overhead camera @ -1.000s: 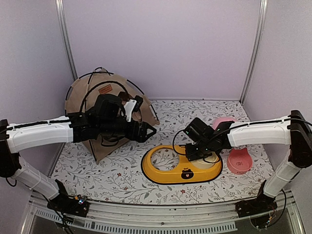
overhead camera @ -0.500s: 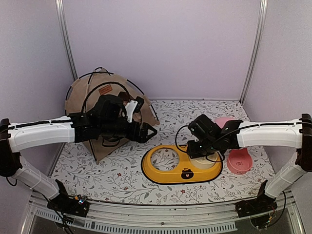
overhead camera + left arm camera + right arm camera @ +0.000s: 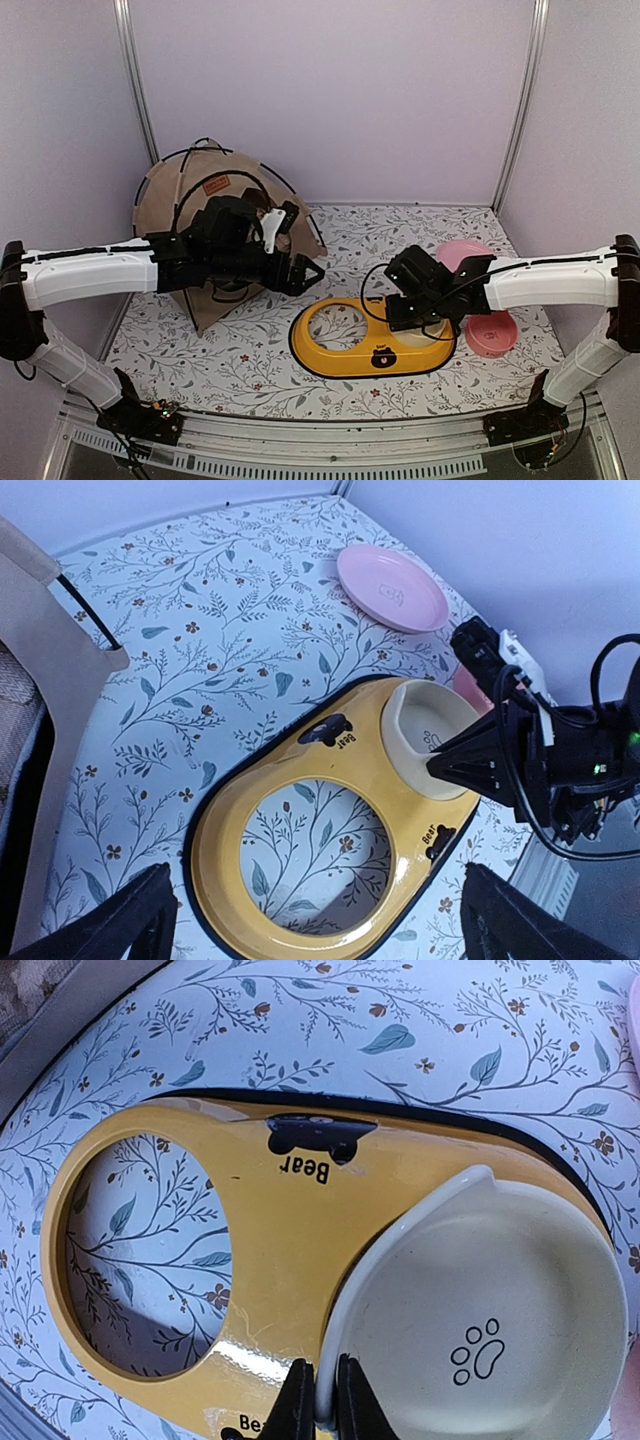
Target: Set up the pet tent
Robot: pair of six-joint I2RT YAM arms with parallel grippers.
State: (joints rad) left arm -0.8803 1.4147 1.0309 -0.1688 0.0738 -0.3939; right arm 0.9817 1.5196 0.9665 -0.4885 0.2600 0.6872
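At back left, pet tent point(image 3: 172, 200) points its peak upward; left gripper point(image 3: 315, 918) released, right gripper point(image 3: 322, 1400) grasping bowl point(image 3: 480, 1300).

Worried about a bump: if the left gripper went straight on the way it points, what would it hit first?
Probably the yellow tray, around its empty ring. The left gripper is open, and depth is hard to judge.

The white-and-black left arm point(image 3: 90, 275) is stretched out low towards the right, and its black two-finger left gripper point(image 3: 304, 272) is held with the jaws spread wide and nothing between them. The white-and-black right arm point(image 3: 545, 278) is extended leftward with the wrist bent down. Its black right gripper point(image 3: 322, 1400) is pinched on the rim of a cream bowl point(image 3: 480, 1340).
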